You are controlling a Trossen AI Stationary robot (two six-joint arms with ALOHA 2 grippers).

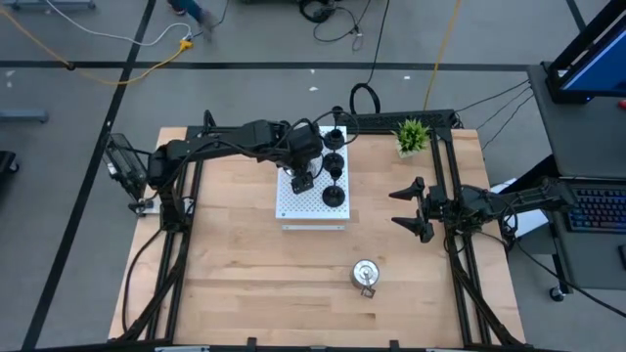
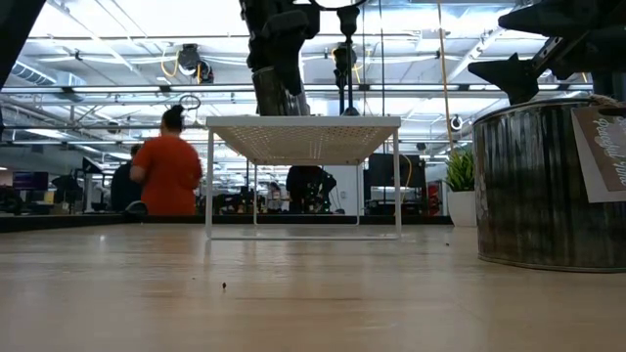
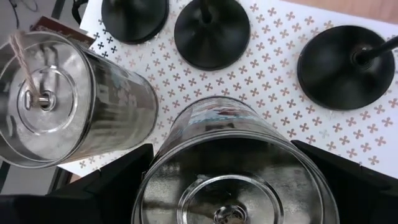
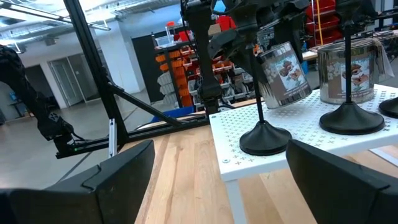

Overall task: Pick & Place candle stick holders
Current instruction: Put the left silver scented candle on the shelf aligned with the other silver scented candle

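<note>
Holding a silver holder [image 3: 233, 168] at the white board [image 1: 311, 200] with left claw [image 1: 302, 179] wide, second silver [image 3: 68, 102] and black holders [image 1: 335, 195] placed there, last silver [image 1: 366, 275] left on counter [image 1: 245, 274], right claw [image 1: 411, 207] wide, idle.

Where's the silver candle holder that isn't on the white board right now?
In the high view, the silver candle holder stands alone on the wooden table, near the front edge, right of centre, below the white board.
</note>
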